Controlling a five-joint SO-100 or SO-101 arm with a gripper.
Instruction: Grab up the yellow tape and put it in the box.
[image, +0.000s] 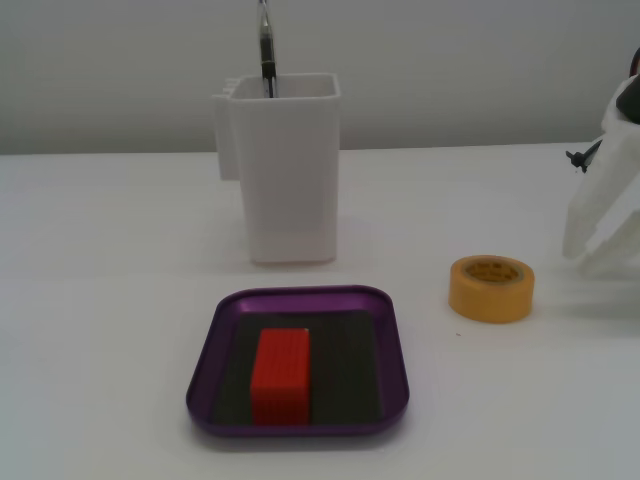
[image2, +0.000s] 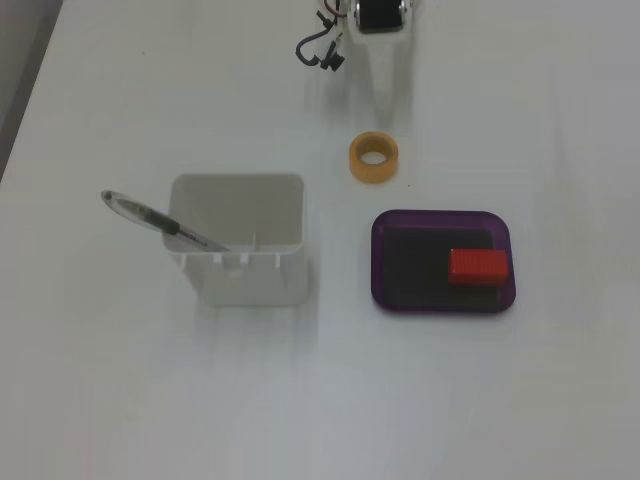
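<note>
Gripper (image2: 385, 85): in a fixed view from above, it enters from the far edge of the picture as a pale, tapering white form pointing down toward the tape. Its tip ends just short of the yellow tape (image2: 373, 159), with a thin strip of bare table between them; no contact is visible. It holds nothing. The white fingers blend into the white table, so how far they are parted cannot be told. In a fixed view from table level, the gripper (image: 600, 235) stands at the right edge, partly cut off, to the right of and slightly beyond the tape.

Yellow tape (image: 491, 288): lying flat on the table (image: 100, 300), hollow core upward, clear of all other items. It is outside the box, right of it in the table-level view.

Box (image2: 442, 217): purple tray, near the tape but apart from it. A red block (image2: 478, 266) lies on its dark floor, against the right side in the view from above; the left part of the floor is bare.

White container (image2: 238, 240): stands well left of the tape in the view from above, with a pen (image2: 160, 222) leaning out of it.

Open room: bare table surrounds the tape on all sides except the gripper's side; the strip between tape and box rim is unobstructed.
</note>
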